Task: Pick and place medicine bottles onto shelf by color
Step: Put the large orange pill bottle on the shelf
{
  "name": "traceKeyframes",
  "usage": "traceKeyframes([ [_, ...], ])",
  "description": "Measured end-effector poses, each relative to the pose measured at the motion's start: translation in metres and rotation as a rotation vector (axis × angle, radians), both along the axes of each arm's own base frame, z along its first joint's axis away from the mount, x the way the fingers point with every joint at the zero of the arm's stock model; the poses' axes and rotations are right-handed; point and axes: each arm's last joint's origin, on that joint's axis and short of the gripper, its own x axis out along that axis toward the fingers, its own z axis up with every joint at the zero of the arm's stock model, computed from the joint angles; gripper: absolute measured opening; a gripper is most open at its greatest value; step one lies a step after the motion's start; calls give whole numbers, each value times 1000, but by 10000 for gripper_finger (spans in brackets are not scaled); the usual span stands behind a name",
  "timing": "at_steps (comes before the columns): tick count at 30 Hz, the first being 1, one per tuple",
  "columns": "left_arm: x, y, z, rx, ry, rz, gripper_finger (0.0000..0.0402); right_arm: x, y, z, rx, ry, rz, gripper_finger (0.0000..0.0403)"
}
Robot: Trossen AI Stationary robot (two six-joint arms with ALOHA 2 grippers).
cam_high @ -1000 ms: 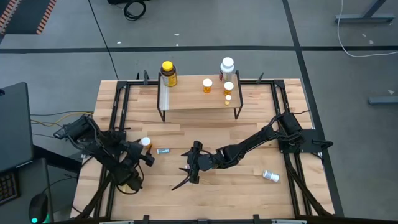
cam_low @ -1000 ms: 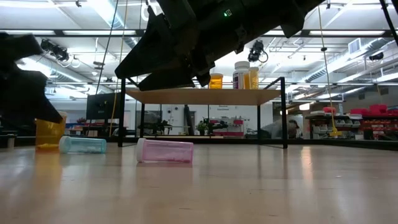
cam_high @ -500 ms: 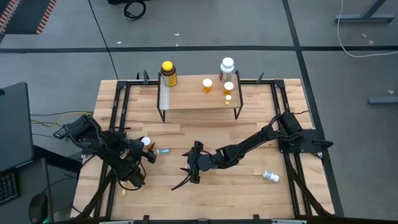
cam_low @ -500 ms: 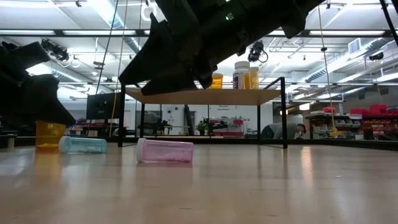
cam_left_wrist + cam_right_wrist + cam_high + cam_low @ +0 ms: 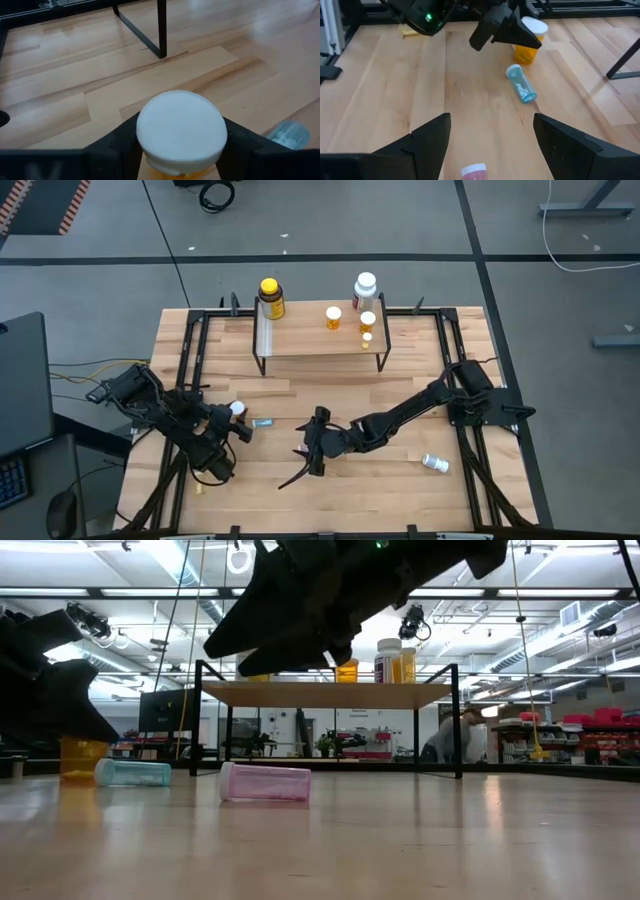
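Left wrist view: orange vial (image 5: 181, 131), upright and white-capped, stands between the left gripper (image 5: 180, 150) fingers, which sit against its sides without a confirmed grip. It stands at the table's left, shelf (image 5: 320, 340) far beyond. Right gripper (image 5: 492, 145) – jaws spread, empty – hovers mid-table. Counted: five bottles shelved, three vials lying loose.

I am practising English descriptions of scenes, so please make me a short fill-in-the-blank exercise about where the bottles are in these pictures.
1. The teal vial lies on its ____ on the table.
2. The left end effector has its fingers around an orange vial with a ____ cap.
3. The big yellow bottle stands on the ____.
4. The right end effector is ____, above a pink vial.

Missing words: side; white; shelf; open
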Motion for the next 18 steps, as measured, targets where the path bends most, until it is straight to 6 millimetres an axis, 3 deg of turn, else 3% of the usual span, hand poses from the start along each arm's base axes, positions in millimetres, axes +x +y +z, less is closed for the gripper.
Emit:
traceKeyframes([
  [9, 2, -2, 3, 14, -5, -8, 202, -3, 1, -3, 13, 36, -11, 293],
  [18, 13, -15, 30, 78, 49, -10, 186, -6, 9, -3, 16, 37, 10, 293],
])
